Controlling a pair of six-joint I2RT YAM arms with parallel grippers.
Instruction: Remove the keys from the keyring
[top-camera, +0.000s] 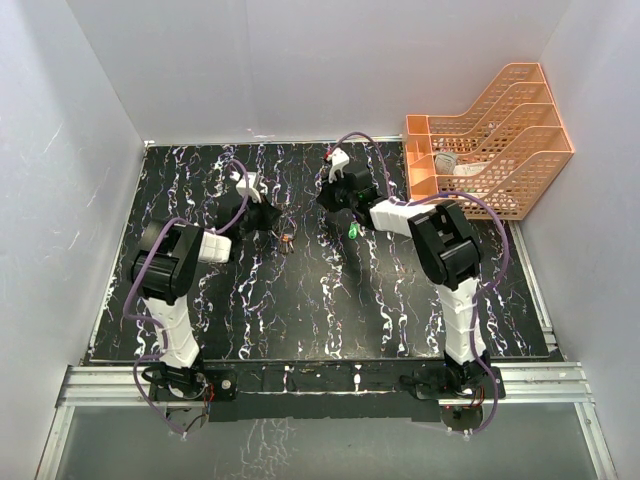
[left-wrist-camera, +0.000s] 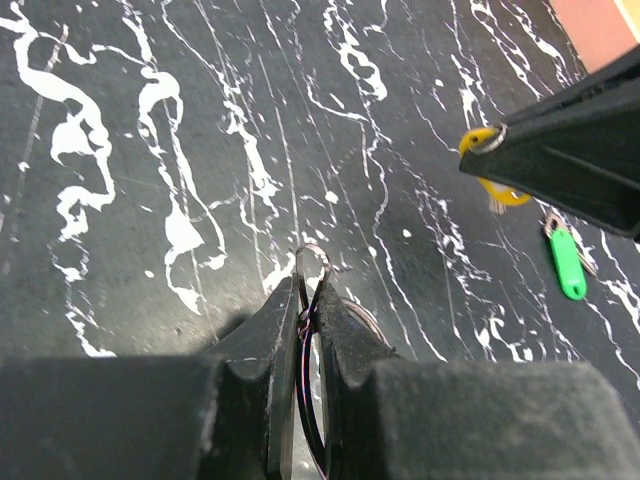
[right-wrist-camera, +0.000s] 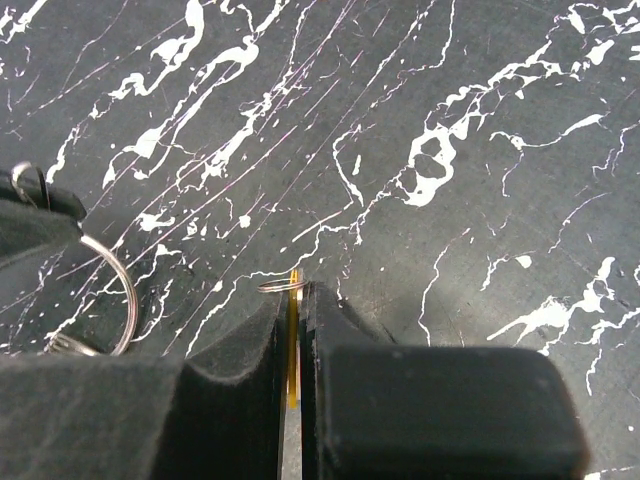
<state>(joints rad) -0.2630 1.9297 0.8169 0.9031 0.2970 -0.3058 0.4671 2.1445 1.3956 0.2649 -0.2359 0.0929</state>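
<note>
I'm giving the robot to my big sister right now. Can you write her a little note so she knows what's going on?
Left pincer: shut on the keyring.
Right pincer: shut on the yellow-headed key, held apart from the keyring.
Green-headed key: lying loose on the table.
Done: the green and yellow keys are off the keyring.
Left: set the yellow one down. The brown speck by the left pincer may be another key, but it is too small to tell if it hangs on the keyring, so check.
</note>
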